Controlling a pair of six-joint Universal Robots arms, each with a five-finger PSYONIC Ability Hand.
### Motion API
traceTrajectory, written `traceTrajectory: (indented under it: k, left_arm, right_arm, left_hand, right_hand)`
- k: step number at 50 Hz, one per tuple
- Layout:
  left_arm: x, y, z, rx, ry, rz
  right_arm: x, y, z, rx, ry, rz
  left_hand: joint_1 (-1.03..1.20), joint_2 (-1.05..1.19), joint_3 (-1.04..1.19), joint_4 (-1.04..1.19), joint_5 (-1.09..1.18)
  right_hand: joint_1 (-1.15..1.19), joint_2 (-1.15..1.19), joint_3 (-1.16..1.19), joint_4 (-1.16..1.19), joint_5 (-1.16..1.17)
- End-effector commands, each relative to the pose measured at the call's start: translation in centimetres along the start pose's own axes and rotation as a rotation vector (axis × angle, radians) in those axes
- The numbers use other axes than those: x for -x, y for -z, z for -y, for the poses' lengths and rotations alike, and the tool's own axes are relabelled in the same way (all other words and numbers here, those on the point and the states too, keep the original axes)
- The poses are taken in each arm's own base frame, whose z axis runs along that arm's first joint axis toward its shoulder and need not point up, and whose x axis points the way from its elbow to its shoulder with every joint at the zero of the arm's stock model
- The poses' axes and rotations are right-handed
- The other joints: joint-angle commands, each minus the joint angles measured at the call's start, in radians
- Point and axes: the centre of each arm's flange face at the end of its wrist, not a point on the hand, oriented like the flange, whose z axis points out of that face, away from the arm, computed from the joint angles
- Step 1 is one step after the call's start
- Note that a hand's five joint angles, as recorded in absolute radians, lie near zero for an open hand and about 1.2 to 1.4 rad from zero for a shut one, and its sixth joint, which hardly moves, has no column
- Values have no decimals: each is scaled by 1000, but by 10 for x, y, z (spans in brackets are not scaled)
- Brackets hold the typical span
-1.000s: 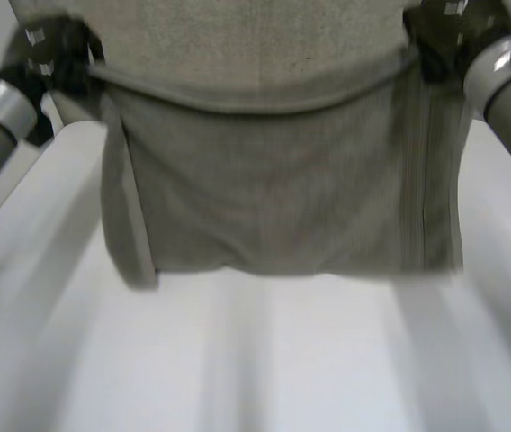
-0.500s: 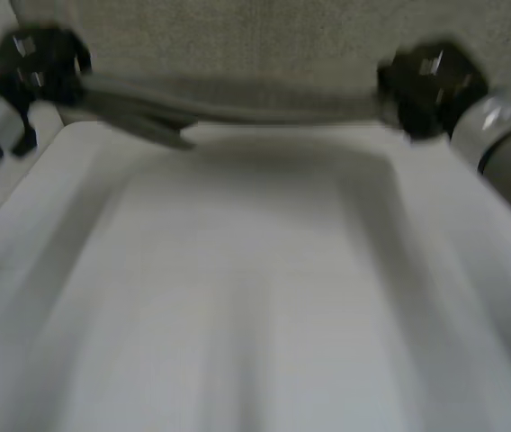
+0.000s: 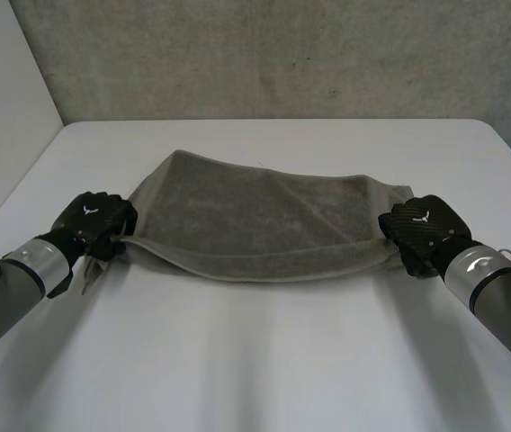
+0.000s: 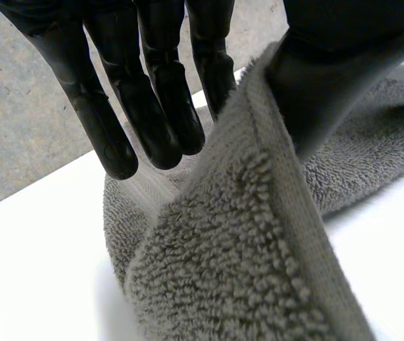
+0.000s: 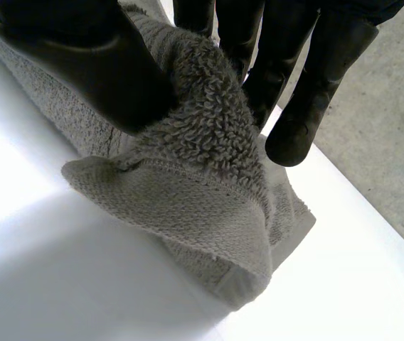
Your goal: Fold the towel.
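Both near corners are still pinched, by the left hand (image 3: 94, 220) and the right hand (image 3: 422, 229), but the towel (image 3: 255, 220) that hung in the air 1 second ago now lies doubled on the tabletop (image 3: 255, 360), so fold 1 looks done.

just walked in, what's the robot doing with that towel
The robot is folding a grey towel on the white table. Its left hand pinches the towel's near left corner between thumb and fingers, and its right hand pinches the near right corner the same way. The towel lies on the table between them and looks doubled over once, with both hands low at the table.
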Motion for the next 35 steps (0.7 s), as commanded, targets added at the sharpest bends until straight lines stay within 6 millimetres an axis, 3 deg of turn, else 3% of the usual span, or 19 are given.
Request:
traceTrajectory:
  k: [1, 9, 12, 13, 15, 20, 22, 24, 25, 27, 28, 29, 30, 31, 32, 33, 34, 35]
  left_arm:
    - [-2, 2, -3, 14, 9, -1]
    - [-4, 3, -11, 38, 17, 6]
    - [-3, 3, -13, 49, 18, 20]
    - [-2, 3, -13, 57, 19, 28]
    - [0, 3, -13, 59, 19, 40]
    - [14, 7, -3, 52, 10, 107]
    - [21, 13, 8, 40, 4, 132]
    - [34, 26, 34, -5, -7, 180]
    - [34, 26, 34, -6, -7, 180]
    - [39, 41, 68, -68, -36, 205]
    - [39, 41, 68, -68, -36, 206]
    - [39, 50, 87, -105, -49, 214]
    - [39, 50, 87, -105, -49, 214]
    - [40, 59, 107, -156, -59, 225]
    - [42, 67, 128, -214, -59, 237]
    - [42, 67, 128, -215, -59, 237]
    - [43, 72, 146, -271, -49, 242]
    - [43, 77, 163, -326, -33, 239]
  right_arm:
    - [2, 1, -1, 6, -6, 7]
    - [0, 4, 1, 9, -8, -11]
    - [-4, 7, 5, 3, -7, -25]
    - [-5, 8, 8, -6, -10, -32]
    - [-8, 11, 12, -19, -18, -42]
    - [-26, 20, 25, -46, -72, -98]
    - [-34, 31, 36, -55, -116, -109]
    - [-36, 38, 44, -60, -126, -107]
    - [-39, 47, 55, -70, -129, -111]
    - [-43, 56, 67, -82, -126, -116]
    - [-43, 56, 67, -82, -126, -116]
    - [-47, 66, 80, -102, -119, -122]
    - [-52, 76, 95, -131, -110, -132]
    - [-52, 76, 95, -131, -110, -132]
    - [-58, 85, 110, -164, -98, -147]
    - [-64, 92, 125, -201, -85, -165]
    - [-64, 92, 125, -201, -85, -166]
    - [-71, 98, 138, -231, -74, -178]
  left_hand:
    - [-111, -108, -112, -108, -113]
    - [-49, -46, -50, -46, -51]
    - [33, 36, 32, 36, 31]
    - [208, 210, 206, 210, 205]
    - [343, 345, 341, 345, 340]
    - [344, 347, 343, 347, 342]
    - [344, 347, 343, 347, 342]
    - [344, 347, 343, 347, 342]
    - [344, 347, 343, 347, 342]
    - [344, 347, 343, 347, 342]
    - [344, 347, 343, 347, 342]
    - [344, 347, 343, 347, 342]
    - [344, 347, 343, 347, 342]
    - [344, 347, 343, 347, 342]
    - [344, 347, 343, 347, 342]
    - [344, 347, 343, 347, 342]
    - [344, 347, 343, 347, 342]
    - [344, 347, 343, 347, 342]
  right_hand:
    - [57, 87, 68, 51, 55]
    - [57, 87, 68, 51, 55]
    - [57, 87, 68, 51, 55]
    - [57, 87, 68, 51, 55]
    - [57, 87, 68, 51, 55]
    - [57, 87, 68, 51, 55]
    - [57, 87, 68, 51, 55]
    - [57, 87, 68, 51, 55]
    - [57, 87, 68, 51, 55]
    - [57, 87, 68, 51, 55]
    - [57, 87, 68, 51, 55]
    - [57, 87, 68, 51, 55]
    - [57, 87, 68, 51, 55]
    - [57, 87, 68, 51, 55]
    - [57, 87, 68, 51, 55]
    - [57, 87, 68, 51, 55]
    - [57, 87, 68, 51, 55]
    - [57, 87, 68, 51, 55]
